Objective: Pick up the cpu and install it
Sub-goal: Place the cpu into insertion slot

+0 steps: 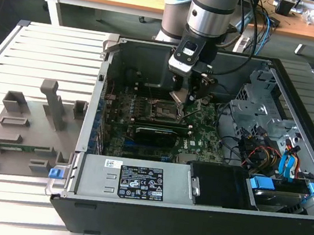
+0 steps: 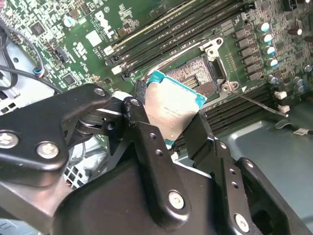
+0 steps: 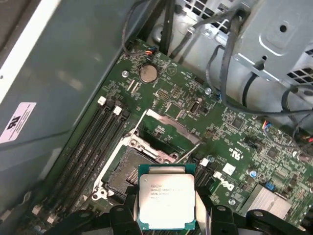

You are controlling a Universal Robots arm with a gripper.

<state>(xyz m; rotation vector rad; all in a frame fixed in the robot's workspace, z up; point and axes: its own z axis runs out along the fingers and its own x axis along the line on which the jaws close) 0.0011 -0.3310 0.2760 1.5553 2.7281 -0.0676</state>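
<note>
Inside the open computer case, in the exterior view, your arm stands over the socket. In the second wrist view, your jaws grip the cpu by its edges. In the first wrist view, it hangs near the open socket, unseated.

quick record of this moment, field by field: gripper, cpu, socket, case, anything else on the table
gripper: shut on the cpu, inside the open computer case
cpu grip: held by two opposite edges between the fingers, silvery top facing both wrist views
socket: on the motherboard, contacts bare, no chip in it
cpu vs socket: close beside it, not seated
fixture plate: grey, on the slatted table, to the exterior view's left of the case
</note>
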